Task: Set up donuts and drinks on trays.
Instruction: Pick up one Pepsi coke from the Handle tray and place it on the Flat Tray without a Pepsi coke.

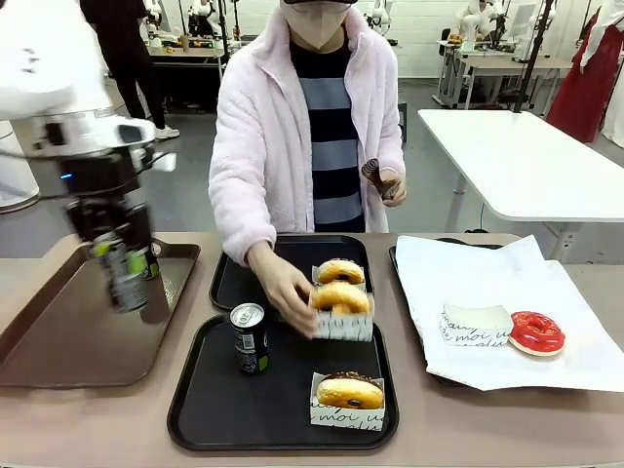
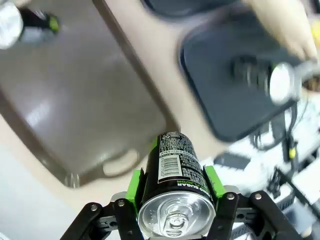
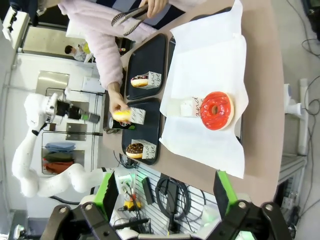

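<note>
Left gripper: the left gripper (image 2: 174, 182) was clamped with its green pads on a slim dark can with a green-and-white label and silver top (image 2: 175, 155). It held the can roughly upright above the right side of the long brown plastic tray (image 1: 58, 331).
Right gripper: the right gripper (image 3: 164, 186) had its jaws wide apart with nothing between them, off the table's edge beside the tray lined with white paper (image 3: 210, 65).
Second can: a second dark can (image 2: 20, 22), blurred, was on the brown tray beyond the held one.
Third can: a third dark can (image 1: 249, 338) stood upright on the left part of the near matte black square tray (image 1: 224, 409).
Near tray, donuts: a chocolate-topped donut in a white script-printed paper sleeve (image 1: 349, 393) sat at its front right. The person's hand (image 1: 283, 288) held a golden-yellow sleeved donut (image 1: 341, 297) at its far right edge.
Far tray: the far matte black square tray (image 1: 244, 283) carried one sleeved donut (image 1: 340, 271) on its right side.
Paper-lined tray: a red-glazed ring donut (image 1: 536, 332) lay bare on the paper, just beside a folded white paper sleeve (image 1: 473, 325).
Other hand: the person's other hand held dark tongs (image 1: 375, 175) at chest height.
</note>
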Available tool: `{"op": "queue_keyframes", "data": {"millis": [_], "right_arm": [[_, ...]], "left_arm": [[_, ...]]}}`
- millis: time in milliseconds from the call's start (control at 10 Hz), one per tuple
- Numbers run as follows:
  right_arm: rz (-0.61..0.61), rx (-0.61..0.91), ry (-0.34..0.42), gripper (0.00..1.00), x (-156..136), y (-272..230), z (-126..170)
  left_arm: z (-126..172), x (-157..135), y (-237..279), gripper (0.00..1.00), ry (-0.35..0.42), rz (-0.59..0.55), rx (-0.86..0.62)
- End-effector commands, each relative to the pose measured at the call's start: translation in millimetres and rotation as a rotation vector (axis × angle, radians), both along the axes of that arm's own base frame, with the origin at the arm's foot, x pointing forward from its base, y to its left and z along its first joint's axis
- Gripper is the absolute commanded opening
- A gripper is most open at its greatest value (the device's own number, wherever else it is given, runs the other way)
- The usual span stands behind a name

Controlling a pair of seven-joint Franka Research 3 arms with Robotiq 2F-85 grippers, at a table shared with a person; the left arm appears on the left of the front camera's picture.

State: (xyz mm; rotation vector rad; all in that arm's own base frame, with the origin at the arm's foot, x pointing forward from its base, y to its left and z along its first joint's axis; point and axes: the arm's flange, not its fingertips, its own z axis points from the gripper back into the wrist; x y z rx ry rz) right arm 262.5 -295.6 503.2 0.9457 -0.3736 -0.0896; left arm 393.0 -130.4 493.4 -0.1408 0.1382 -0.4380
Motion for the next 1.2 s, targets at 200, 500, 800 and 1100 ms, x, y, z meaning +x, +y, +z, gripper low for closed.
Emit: {"op": "queue_keyframes", "data": {"millis": [200,500,800,1100], "right_arm": [[-0.003,0.020,-0.031,1.00,2.1,-0.7,0.5],[-0.003,0.020,-0.031,1.00,2.1,-0.7,0.5],[-0.003,0.020,-0.031,1.00,2.1,-0.7,0.5],[-0.003,0.020,-0.031,1.00,2.1,-0.7,0.5]], "left_arm": [[1.1,-76.0,39.0,0.59,0.043,-0.172,0.041],[-1.0,-86.7,42.5,0.59,0.057,-0.160,0.039],[-1.0,-86.7,42.5,0.59,0.057,-0.160,0.039],[23.9,-51.5,7.5,0.59,-0.132,-0.169,-0.110]]}}
